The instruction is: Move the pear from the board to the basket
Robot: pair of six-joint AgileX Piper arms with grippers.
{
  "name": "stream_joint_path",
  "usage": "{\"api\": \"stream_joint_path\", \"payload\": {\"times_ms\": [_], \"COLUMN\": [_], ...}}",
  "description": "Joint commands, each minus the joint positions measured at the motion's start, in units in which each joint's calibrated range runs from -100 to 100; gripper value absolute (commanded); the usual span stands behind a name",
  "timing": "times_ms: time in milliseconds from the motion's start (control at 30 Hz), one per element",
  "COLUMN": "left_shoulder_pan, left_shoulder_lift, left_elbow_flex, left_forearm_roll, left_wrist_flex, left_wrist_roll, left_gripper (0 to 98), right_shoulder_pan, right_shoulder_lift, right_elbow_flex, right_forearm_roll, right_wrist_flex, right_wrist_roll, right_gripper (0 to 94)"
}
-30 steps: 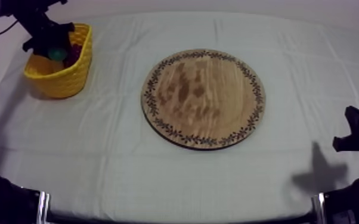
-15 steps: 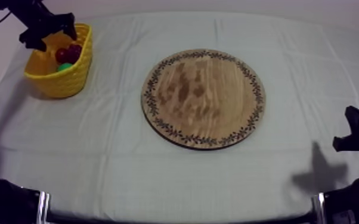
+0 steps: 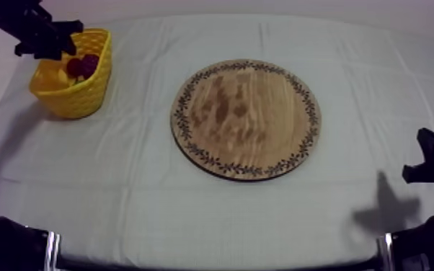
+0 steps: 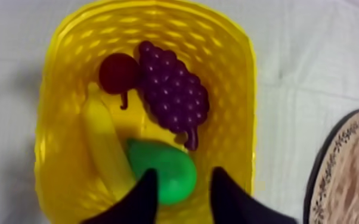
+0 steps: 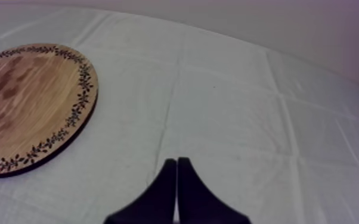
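The left gripper, fingers closing, is rising away from the yellow basket, leaving the pear released just beneath its tips; the task is looking complete.

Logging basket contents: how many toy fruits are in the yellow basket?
4, all in the yellow basket: small red fruit beside the bunch of grapes, banana along one wall, pear beside the banana, below the left pincer. Others may lie hidden underneath.
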Motion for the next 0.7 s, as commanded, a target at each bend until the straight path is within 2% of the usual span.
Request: {"api": "stream_joint_path", "payload": {"times_ms": [0, 100, 200, 467, 667], "left_shoulder_pan": [0.0, 0.0, 0.3, 1.9, 2.6], "left_shoulder_lift": [-3.1, -7.1, -12.3, -31.6, -49.1], "left_elbow_flex": [4.0, 8.5, 14.9, 39.0, 54.4], "left_forearm_roll": [0.03, 0.04, 0.12, -0.05, -0.11], "left_wrist_flex": [-1.6, -4.5, -8.6, -22.2, -28.4], "left_wrist_roll": [-0.1, -0.6, -1.8, -2.8, -2.3], "left_gripper": [11.9, 4.4, 1.6, 0.1, 0.0], "right_shoulder_pan": [0.0, 0.0, 0.0, 0.0, 0.0], "right_shoulder_lift": [0.0, 0.0, 0.0, 0.0, 0.0], "right_elbow_flex": [0.0, 0.0, 0.0, 0.0, 0.0], "right_forearm_roll": [0.0, 0.0, 0.0, 0.0, 0.0], "right_wrist_flex": [0.0, 0.0, 0.0, 0.0, 0.0], "right_wrist_roll": [0.0, 0.0, 0.0, 0.0, 0.0], "right_gripper": [0.3, 0.3, 0.3, 0.3, 0.3]}}
